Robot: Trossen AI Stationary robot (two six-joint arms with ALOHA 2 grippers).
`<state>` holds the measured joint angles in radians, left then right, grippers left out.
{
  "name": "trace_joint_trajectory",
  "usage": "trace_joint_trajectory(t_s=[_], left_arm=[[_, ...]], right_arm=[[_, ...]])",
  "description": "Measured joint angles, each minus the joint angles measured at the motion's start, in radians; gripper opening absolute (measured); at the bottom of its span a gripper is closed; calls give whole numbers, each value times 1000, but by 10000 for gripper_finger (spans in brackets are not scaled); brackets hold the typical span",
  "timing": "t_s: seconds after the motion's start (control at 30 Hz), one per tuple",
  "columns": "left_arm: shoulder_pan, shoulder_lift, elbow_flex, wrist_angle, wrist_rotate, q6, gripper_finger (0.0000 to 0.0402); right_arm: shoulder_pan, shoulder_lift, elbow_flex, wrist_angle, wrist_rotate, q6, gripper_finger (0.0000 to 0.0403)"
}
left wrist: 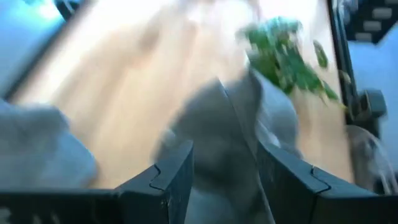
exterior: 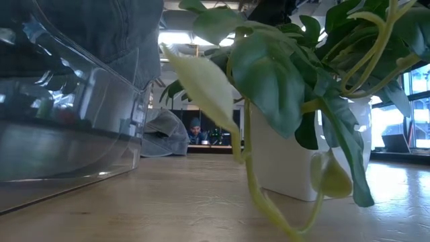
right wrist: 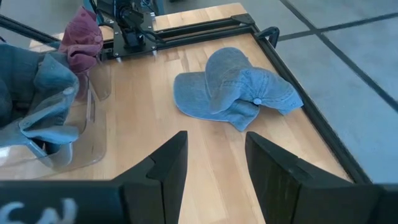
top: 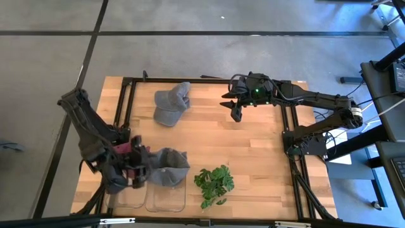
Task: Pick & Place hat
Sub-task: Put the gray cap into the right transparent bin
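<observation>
The left wrist view is heavily blurred, so the grey cloth beyond the left gripper's fingers is hard to read there; the fingers stand apart with the cloth lying below them, not held. From above, that gripper is visible over the near left part of the tabletop. Two grey hats are counted: one hat draped over the edge of a clear plastic bin at the near left, and a second hat lying crumpled on bare wood at the far side, outside any container. A dark red cloth shows beside the bin near the left arm; what it is cannot be made out. One leafy plant in a white pot stands just right of the bin. The right gripper hangs over the far right part of the tabletop, fingers spread and holding nothing.
</observation>
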<state>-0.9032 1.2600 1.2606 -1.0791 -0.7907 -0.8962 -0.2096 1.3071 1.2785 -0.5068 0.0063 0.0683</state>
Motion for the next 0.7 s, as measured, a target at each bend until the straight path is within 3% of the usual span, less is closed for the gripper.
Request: trace_joint_trajectory(t_s=[0.1,0.17,0.3,0.43,0.5,0.7], left_arm=[[25,-41,0,9,-133,-10,169],[81,-77,0,3,-117,-39,169],[281,-139,0,-4,138,40,169],[537,-176,0,-1,334,235,168],[677,-185,0,3,430,349,169],[1165,-147,0,110,886,646,167]], right_arm=[[0,0,0,0,0,37,162],[0,0,0,0,0,59,162],[-1,0,0,1,0,59,162],[-6,0,0,17,0,57,162],[-15,0,0,26,0,57,162],[-55,0,0,41,1,55,162]])
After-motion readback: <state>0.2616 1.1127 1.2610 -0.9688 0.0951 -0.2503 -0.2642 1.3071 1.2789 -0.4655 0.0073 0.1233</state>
